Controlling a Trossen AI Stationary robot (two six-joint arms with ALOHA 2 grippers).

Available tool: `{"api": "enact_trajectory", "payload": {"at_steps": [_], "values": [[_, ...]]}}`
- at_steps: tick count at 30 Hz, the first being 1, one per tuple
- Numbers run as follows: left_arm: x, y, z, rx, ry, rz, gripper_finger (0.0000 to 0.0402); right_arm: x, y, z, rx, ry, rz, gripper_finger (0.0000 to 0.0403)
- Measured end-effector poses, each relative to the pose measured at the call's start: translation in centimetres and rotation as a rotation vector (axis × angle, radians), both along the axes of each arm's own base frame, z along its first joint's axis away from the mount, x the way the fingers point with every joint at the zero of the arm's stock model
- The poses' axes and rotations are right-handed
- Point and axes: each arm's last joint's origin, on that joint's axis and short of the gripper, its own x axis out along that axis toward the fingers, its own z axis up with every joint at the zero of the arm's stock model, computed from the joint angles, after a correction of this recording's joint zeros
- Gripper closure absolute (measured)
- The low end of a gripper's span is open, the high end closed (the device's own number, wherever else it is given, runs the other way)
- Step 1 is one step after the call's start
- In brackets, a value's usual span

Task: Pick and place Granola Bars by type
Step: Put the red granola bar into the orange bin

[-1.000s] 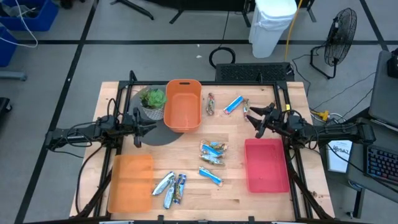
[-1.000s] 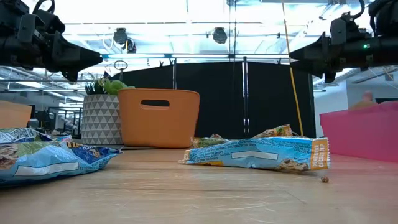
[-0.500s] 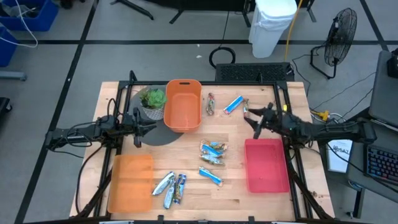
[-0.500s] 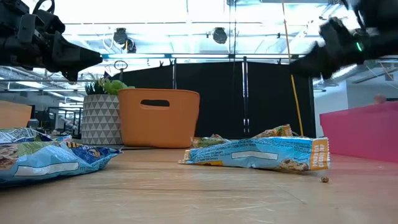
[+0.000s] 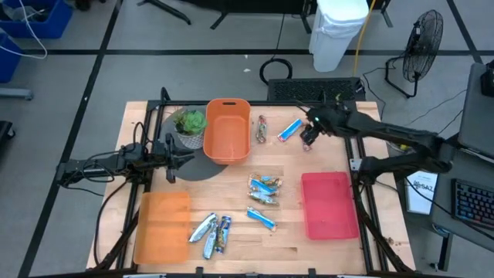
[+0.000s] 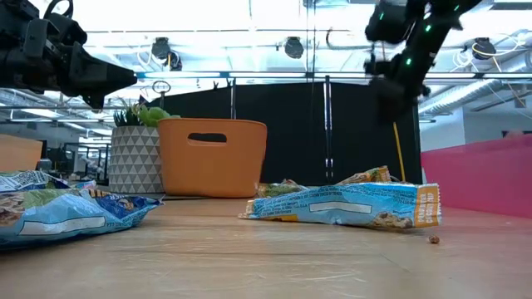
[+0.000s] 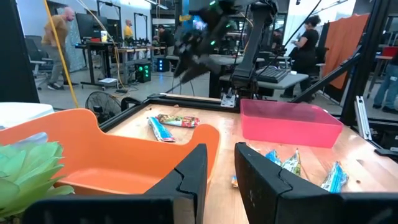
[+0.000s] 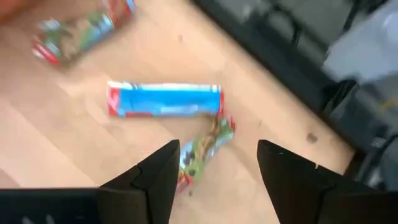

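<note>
The wooden table carries a pink bin at its near right, a flat orange tray at its near left, and a deep orange bin at the far middle beside a potted plant. The right arm has swung away from its earlier spot above the pink bin – its right gripper now hangs over the far side of the table, fingers spread apart and empty, directly above a brownish bar that lies touching the end of a bright blue bar. A third bar lies just left of them, near the orange bin. The left gripper has not moved; it waits at the left by the plant, fingers slightly apart, holding nothing. The other Granola Bars are unmoved – a cluster of blue ones in the table's middle, and silver and dark blue ones near the front edge beside the orange tray.
</note>
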Motion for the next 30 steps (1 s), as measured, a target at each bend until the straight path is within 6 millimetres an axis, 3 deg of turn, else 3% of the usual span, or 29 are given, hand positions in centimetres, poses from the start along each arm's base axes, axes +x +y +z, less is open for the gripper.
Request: {"api": "enact_trajectory", "payload": {"at_steps": [5,10,18,30], "values": [[0.0,0.0,0.0,0.0,0.0,0.0,0.0314,-0.1,-1.5,-4.1,0.2,0.08,-0.032,0.0195],[0.0,0.0,0.0,0.0,0.0,0.0,0.0314,-0.6,-1.5,-6.1,0.25,0.096,-0.124,0.0195],[0.0,0.0,0.0,0.0,0.0,0.0,0.0314,-1.4,-0.5,-8.6,0.366,0.044,-0.146,0.0195],[0.0,0.0,0.0,0.0,0.0,0.0,0.0314,-1.3,-0.1,-10.2,0.407,-0.077,-0.115,0.0195]]}}
